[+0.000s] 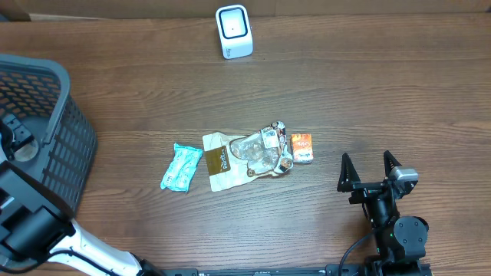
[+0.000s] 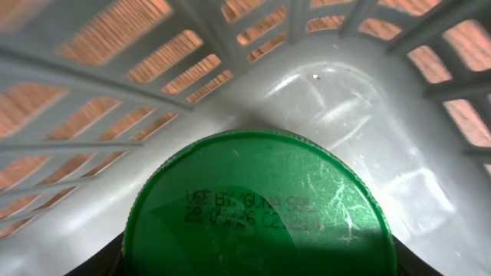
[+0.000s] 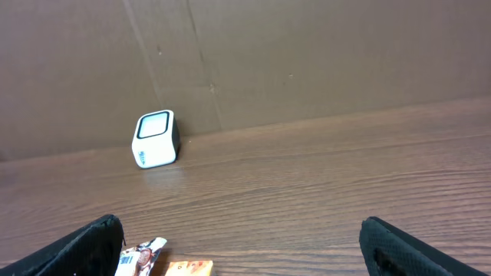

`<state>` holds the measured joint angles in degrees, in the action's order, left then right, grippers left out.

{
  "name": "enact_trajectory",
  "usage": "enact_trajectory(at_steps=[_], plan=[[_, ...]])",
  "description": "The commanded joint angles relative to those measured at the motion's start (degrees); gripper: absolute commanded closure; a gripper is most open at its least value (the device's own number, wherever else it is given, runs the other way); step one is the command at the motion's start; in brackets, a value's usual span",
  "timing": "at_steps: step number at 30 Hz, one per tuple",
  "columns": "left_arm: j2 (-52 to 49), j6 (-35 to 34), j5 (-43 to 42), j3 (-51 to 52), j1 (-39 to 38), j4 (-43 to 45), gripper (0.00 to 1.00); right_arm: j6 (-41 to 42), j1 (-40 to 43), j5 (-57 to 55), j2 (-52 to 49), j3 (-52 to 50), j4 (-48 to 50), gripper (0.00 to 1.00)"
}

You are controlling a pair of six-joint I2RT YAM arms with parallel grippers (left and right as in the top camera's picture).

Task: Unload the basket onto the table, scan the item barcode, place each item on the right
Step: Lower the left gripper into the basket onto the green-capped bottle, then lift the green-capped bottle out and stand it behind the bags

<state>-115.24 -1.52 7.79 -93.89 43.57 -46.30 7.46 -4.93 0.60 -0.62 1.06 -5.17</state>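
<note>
Overhead: a dark plastic lattice basket (image 1: 73, 146) stands at the left edge of the wood-grain table (image 1: 368, 84), and the left gripper (image 1: 17, 138) is down inside it. A white barcode scanner (image 1: 234, 31) stands at the far edge. Mid-table lie a teal packet (image 1: 181, 166), a cream-and-gold pouch (image 1: 217, 161), a crinkled clear wrapper (image 1: 265, 149) and a small orange box (image 1: 301, 147). The right gripper (image 1: 370, 170) spreads wide, holding nothing.

Left wrist: a round green lid (image 2: 261, 207), glossy and scuffed, faces the camera flat-on inside the basket, its printed date reading left to right. The body beneath is hidden, so its long axis cannot be told. Dark finger parts flank the lid; whether they clamp it I cannot tell.

Right wrist: the scanner's window tilts upward, with black fingers (image 3: 84, 249) far apart
</note>
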Motion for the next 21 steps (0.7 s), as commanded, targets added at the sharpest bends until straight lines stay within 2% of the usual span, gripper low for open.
enact_trajectory(at_steps=[1,10,14,17,21], plan=[[8.0,-1.7,0.5,-0.5,-0.1,-0.3,0.65,0.0,-0.3,-0.5,0.5,-0.6,0.3,0.00],[21.2,-6.2,-0.3,-0.5,-0.1,-1.9,0.66,0.0,-0.3,-0.5,0.5,-0.6,0.3,0.00],[28.3,-8.8,-3.3,-0.5,-0.1,-1.9,0.67,0.0,-0.3,-0.5,0.5,-0.6,0.3,0.00],[33.6,-15.2,-9.4,-0.5,-0.1,-1.8,0.67,0.0,-0.3,-0.5,0.5,-0.6,0.3,0.00],[39.7,-22.3,-25.4,-0.5,-0.1,-0.2,0.66,0.0,-0.3,-0.5,0.5,-0.6,0.3,0.00]])
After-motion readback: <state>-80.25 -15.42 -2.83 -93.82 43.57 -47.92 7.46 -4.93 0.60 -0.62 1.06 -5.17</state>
